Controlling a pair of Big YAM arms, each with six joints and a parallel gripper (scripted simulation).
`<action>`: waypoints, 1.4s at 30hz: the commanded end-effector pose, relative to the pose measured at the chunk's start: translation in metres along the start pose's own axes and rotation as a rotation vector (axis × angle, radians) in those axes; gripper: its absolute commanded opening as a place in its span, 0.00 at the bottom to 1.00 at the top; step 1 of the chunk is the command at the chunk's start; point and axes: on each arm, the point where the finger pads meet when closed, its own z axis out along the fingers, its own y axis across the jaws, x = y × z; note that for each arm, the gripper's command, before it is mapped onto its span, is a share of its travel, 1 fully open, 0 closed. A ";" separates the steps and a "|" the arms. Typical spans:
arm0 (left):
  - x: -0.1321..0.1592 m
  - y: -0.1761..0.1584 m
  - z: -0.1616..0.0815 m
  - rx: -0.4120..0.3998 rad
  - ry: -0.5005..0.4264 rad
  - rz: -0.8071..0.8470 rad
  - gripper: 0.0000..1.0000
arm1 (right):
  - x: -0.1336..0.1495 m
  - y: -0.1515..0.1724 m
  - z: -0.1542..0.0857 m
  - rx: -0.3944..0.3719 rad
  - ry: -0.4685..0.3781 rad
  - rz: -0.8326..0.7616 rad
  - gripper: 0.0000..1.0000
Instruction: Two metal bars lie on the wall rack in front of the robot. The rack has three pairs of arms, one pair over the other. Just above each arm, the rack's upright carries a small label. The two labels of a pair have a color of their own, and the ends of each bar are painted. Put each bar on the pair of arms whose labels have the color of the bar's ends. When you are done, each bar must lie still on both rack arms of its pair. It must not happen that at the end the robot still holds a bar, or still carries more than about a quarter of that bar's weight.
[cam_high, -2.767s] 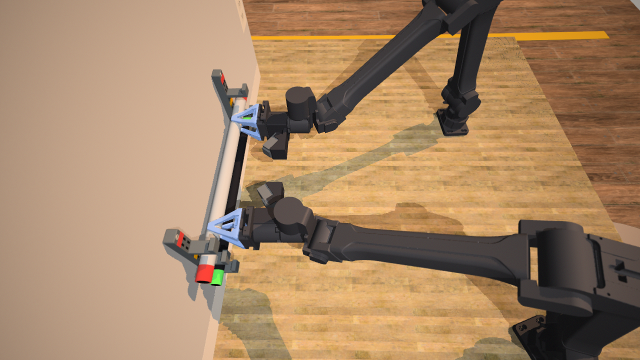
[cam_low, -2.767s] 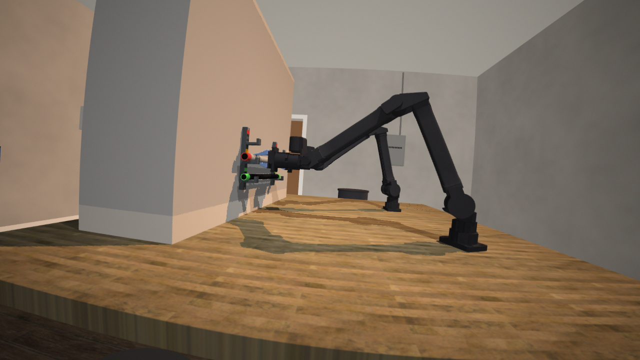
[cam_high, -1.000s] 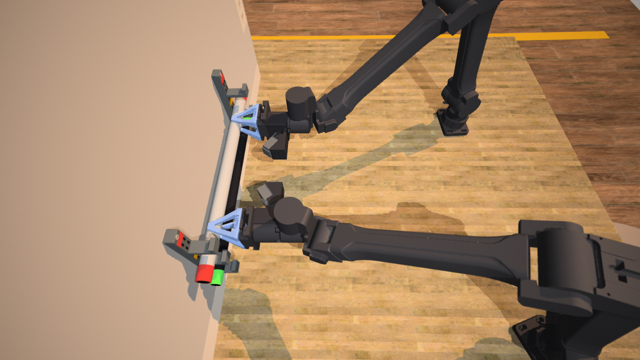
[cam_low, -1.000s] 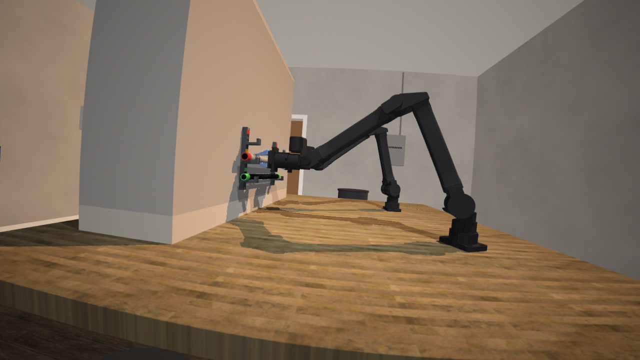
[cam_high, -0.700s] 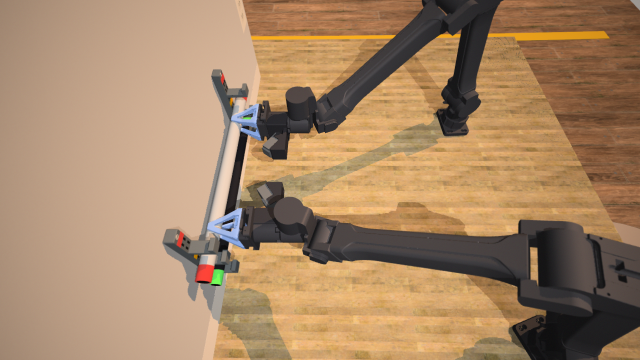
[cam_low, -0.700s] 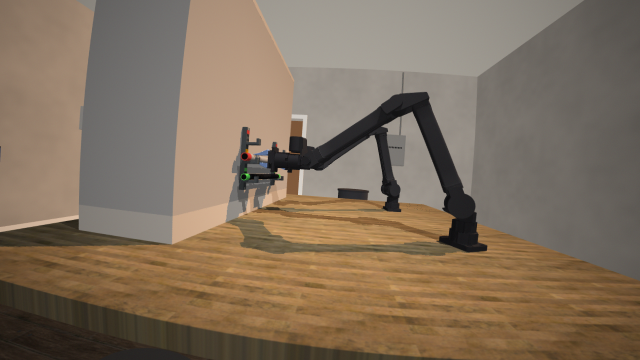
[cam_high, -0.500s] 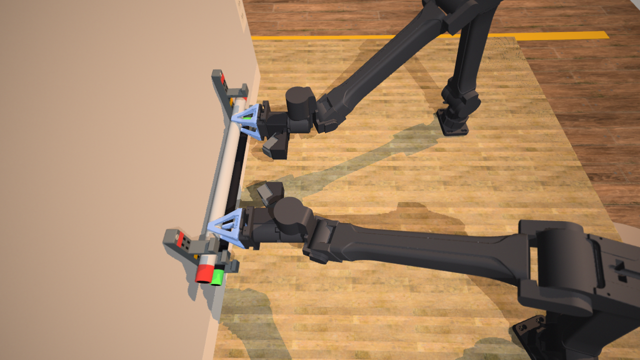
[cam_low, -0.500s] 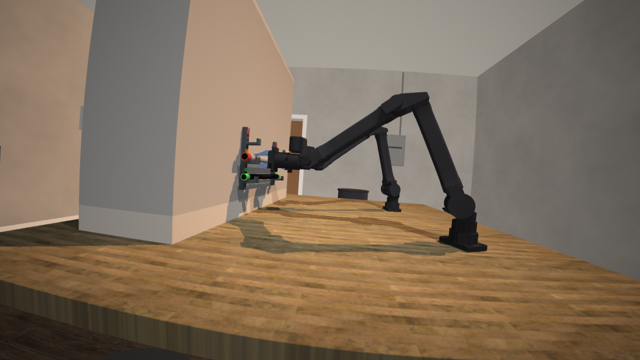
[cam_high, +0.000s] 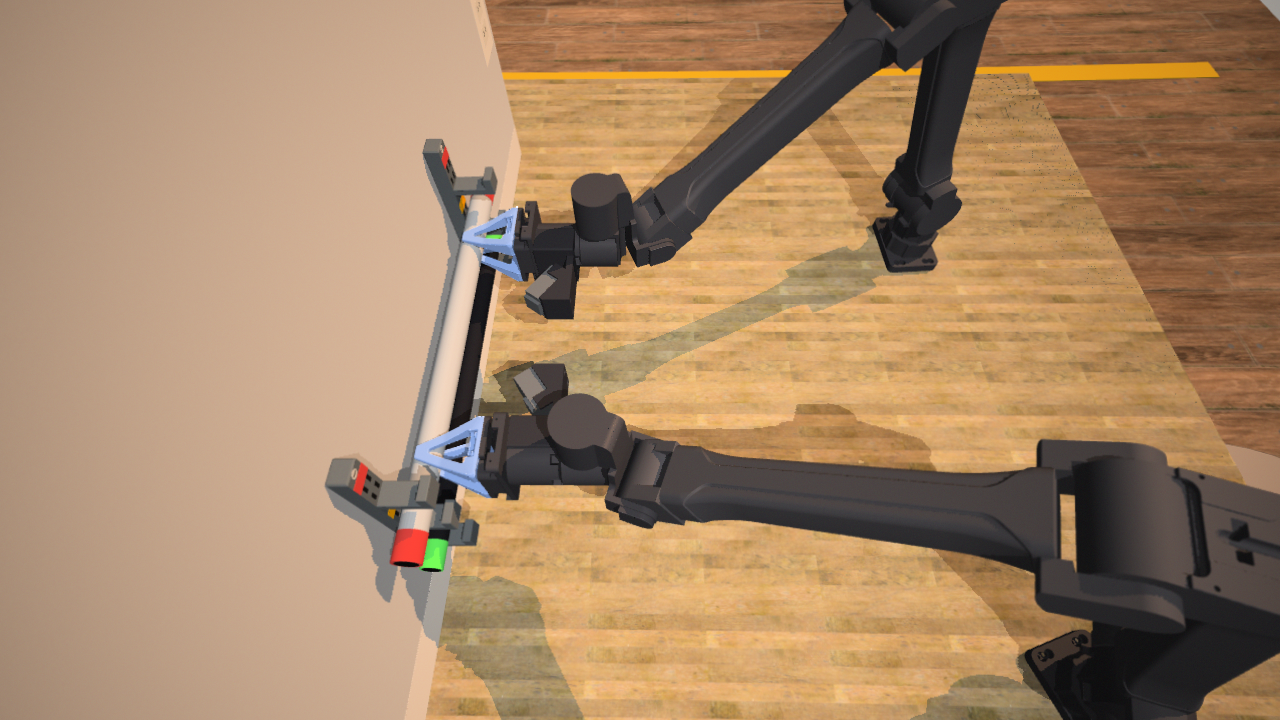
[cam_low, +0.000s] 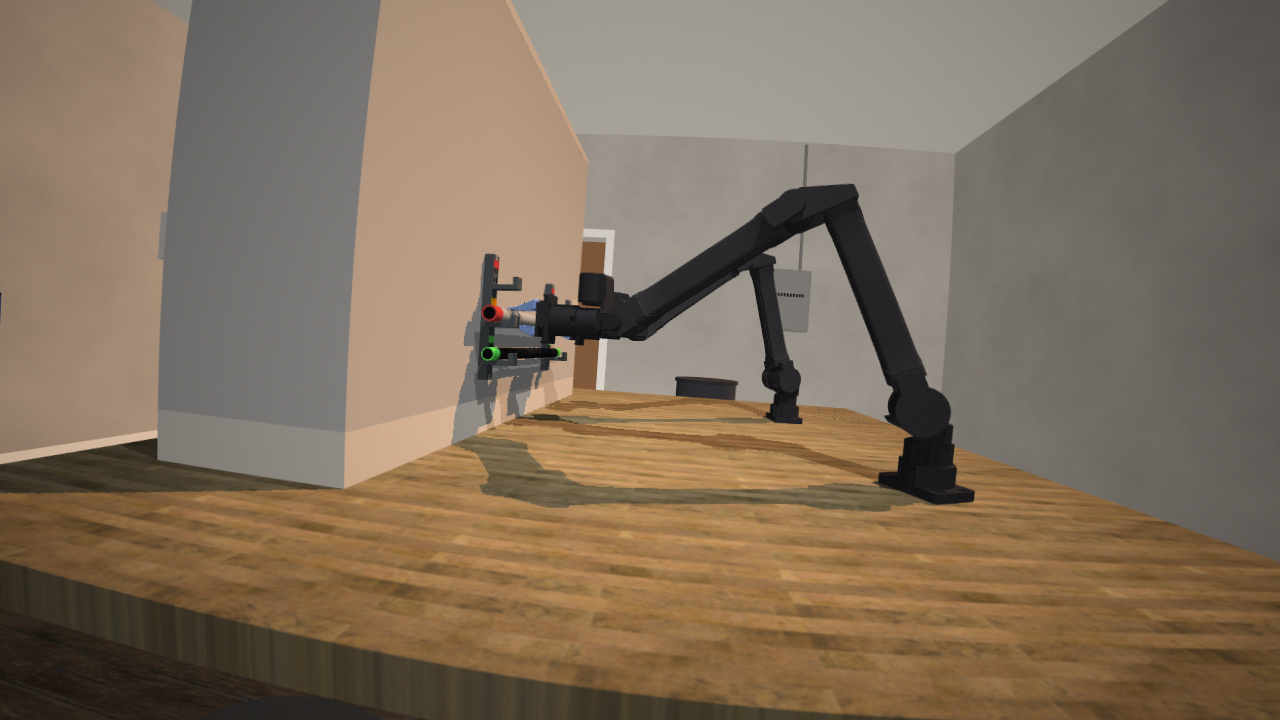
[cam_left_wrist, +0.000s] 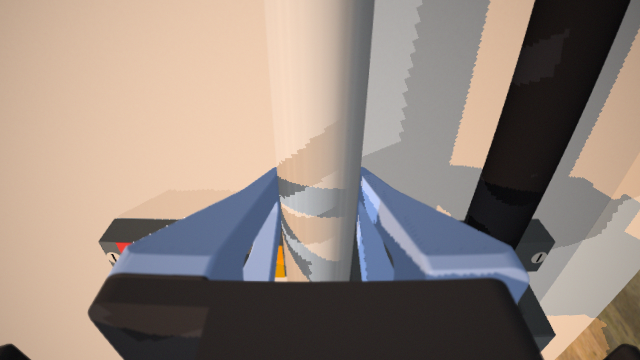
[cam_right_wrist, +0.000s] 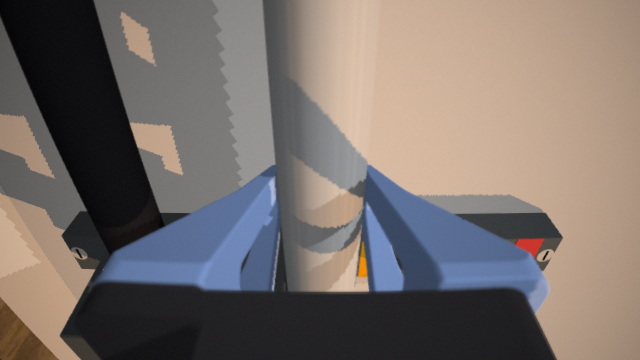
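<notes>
Top view, left claw (cam_high: 432, 456) (cam_low: 522, 318) (cam_left_wrist: 319, 172), right claw (cam_high: 474, 248) (cam_right_wrist: 322, 170), both outstretched, gripping pale bar (cam_high: 447, 353) (cam_low: 508, 317) (cam_left_wrist: 320, 90) (cam_right_wrist: 325, 90)

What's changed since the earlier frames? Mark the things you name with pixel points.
Nothing visibly changed: no move, no new hold, no release. The left claw (cam_high: 429, 454) (cam_low: 528, 317) (cam_left_wrist: 318, 180) and right claw (cam_high: 474, 247) (cam_right_wrist: 321, 179) are still shut on the red-ended bar (cam_high: 447, 349) (cam_low: 515, 313) (cam_left_wrist: 320, 100) (cam_right_wrist: 325, 60); the green-ended bar (cam_high: 469, 358) (cam_low: 523, 352) (cam_left_wrist: 550, 100) (cam_right_wrist: 75, 110) stays below it on the rack (cam_high: 345, 472) (cam_low: 487, 277).
</notes>
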 end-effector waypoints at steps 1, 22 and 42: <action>0.004 0.019 0.003 -0.034 0.009 -0.034 0.00 | 0.000 -0.018 0.004 0.030 0.007 0.029 0.00; 0.004 0.019 -0.007 -0.034 0.009 -0.034 0.00 | 0.001 -0.018 -0.009 0.030 0.007 0.029 0.00; 0.004 0.019 -0.008 -0.034 0.009 -0.034 0.00 | 0.002 -0.018 -0.015 0.030 0.007 0.029 0.00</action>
